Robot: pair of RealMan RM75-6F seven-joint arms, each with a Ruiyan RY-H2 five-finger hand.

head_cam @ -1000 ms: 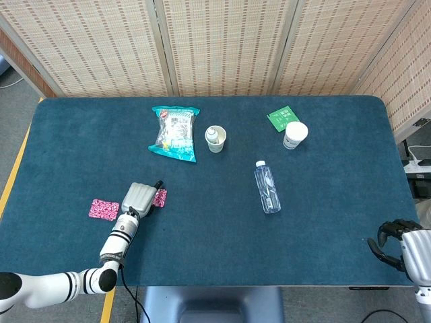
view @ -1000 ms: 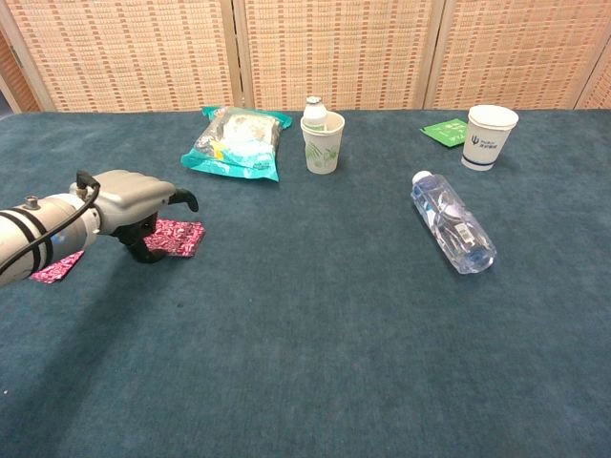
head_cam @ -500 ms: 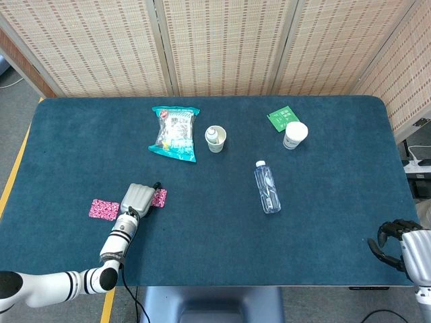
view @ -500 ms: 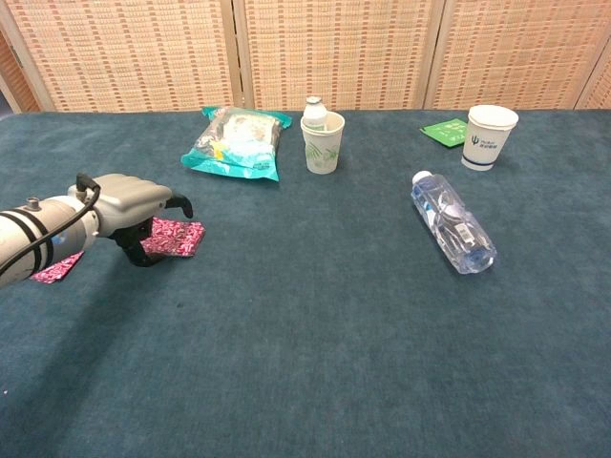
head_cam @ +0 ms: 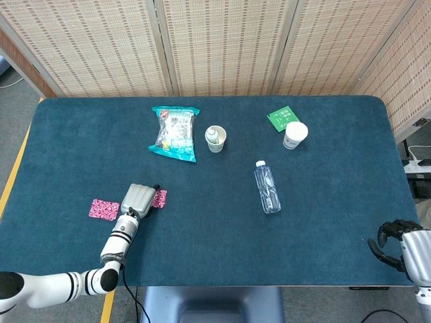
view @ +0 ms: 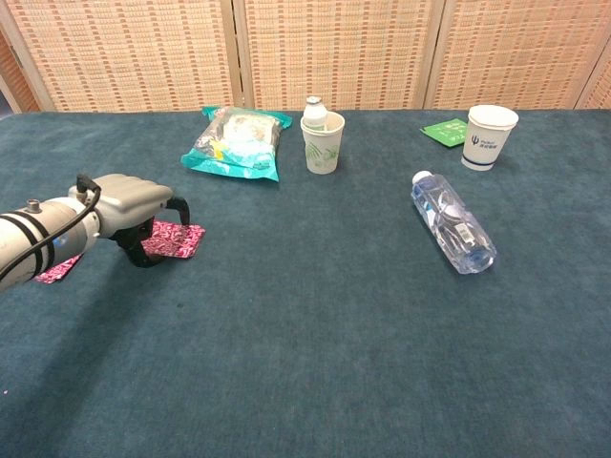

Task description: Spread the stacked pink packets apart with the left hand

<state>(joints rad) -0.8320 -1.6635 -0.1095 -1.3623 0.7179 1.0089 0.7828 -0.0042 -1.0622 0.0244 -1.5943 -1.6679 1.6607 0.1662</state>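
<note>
Resting on flat pink packet (view: pixel 176 239) (patterned): left hand (view: pixel 129 206).

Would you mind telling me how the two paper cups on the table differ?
The cup near the snack bag has a green pattern and holds a small white-capped bottle; the cup at the far right is white with blue print, and nothing shows above its rim. The first stands alone; the second stands beside a green packet. Both are upright.

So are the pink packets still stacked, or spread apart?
Spread apart: one pink packet lies left of the left robot hand, another at its right.
</note>
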